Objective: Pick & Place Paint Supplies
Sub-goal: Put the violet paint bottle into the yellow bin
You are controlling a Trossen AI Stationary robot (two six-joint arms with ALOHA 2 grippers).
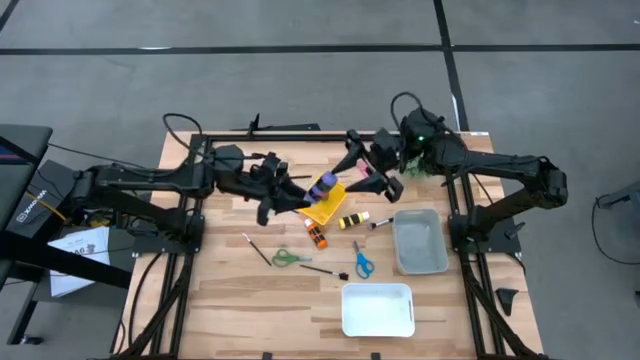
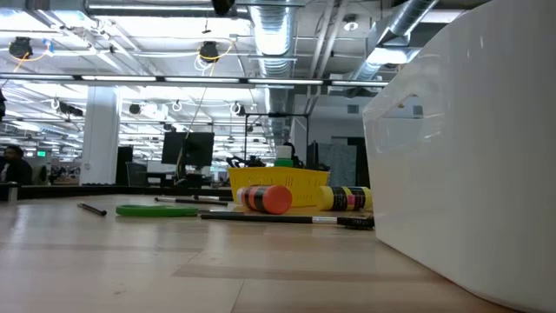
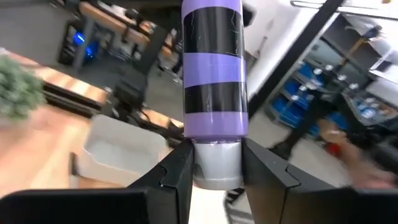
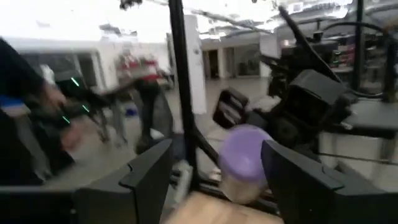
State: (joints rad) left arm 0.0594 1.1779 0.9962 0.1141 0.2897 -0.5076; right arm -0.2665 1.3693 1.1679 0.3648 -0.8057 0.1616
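My left gripper (image 1: 303,194) is shut on a purple bottle with black bands (image 1: 323,186), held in the air over a yellow basket (image 1: 326,207). My right gripper (image 1: 373,172) hovers just right of it, open. In the right wrist view its fingers stand either side of the bottle's purple end (image 4: 244,154) without touching it. An orange bottle (image 1: 317,236) and a yellow bottle (image 1: 352,220) lie on their sides on the table beside the basket. Thin dark brushes (image 1: 257,250) (image 1: 325,270) lie flat nearby. Neither gripper shows in the low view. My left gripper pinches the purple bottle between its two fingers at the grey cap end (image 3: 215,165). The bottle's body (image 3: 212,68) points straight out beyond the fingertips, toward the right gripper. It is lifted clear of the table and the basket.
A grey bin (image 1: 420,242) sits right of the basket and a white bin (image 1: 377,308) near the front edge. Green scissors (image 1: 290,258) and blue scissors (image 1: 362,262) lie in the middle. A spiky green plant (image 1: 415,160) stands behind the right gripper.
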